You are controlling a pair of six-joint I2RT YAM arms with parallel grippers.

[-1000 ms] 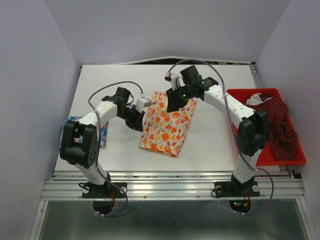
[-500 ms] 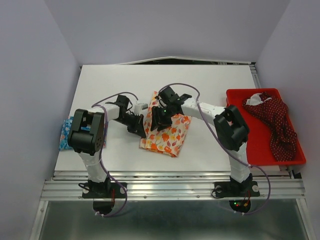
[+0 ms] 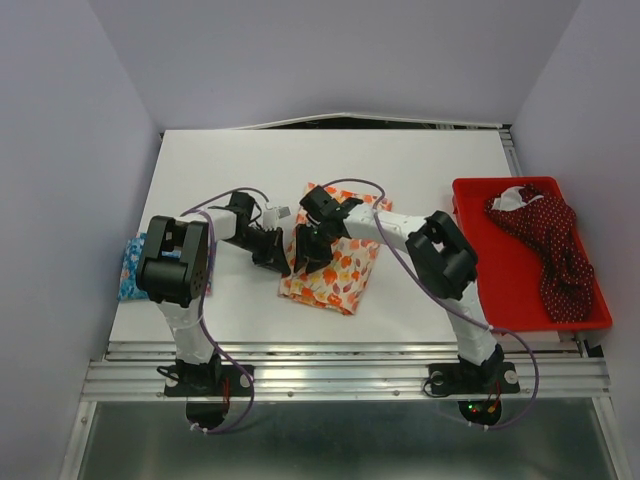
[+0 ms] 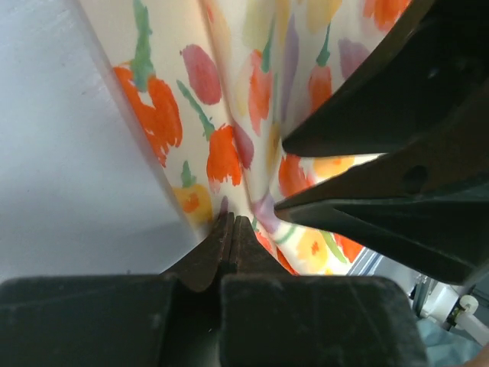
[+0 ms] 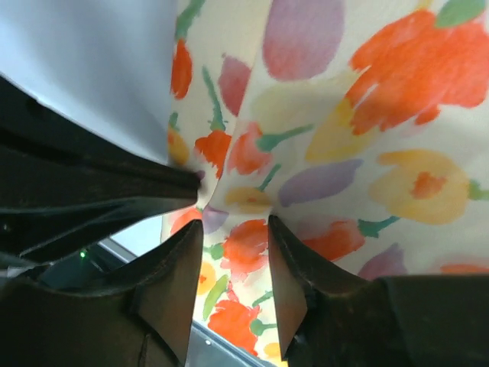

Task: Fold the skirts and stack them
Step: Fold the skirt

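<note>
While the left gripper (image 3: 283, 262) has shut fully at the left edge of the cream-white cloth skirt with orange flowers (image 3: 340, 275), the right gripper (image 3: 306, 256) has swung from the skirt's far edge across to that same left edge. In the top view both claws now sit just beside each other over the cloth, in the middle of the white table top (image 3: 430, 165). I judge that a fold of this garment is being set up, not yet made. The blue flowered skirt (image 3: 128, 272) lies at the table's left edge, partly under the left arm. The dark red dotted skirt (image 3: 548, 240) sits crumpled in the red plastic tray (image 3: 500, 290) at the right. Pale grey walls (image 3: 330, 60) close in the table on three sides. From the left wrist, the left fingertips press together on a raised ridge of the cream cloth, pinching it, with the right claw's black fingers close on the right. From the right wrist, the right jaws stand apart over the flowered cloth without clamping it, and the left claw's tip meets the fabric just to their left.
</note>
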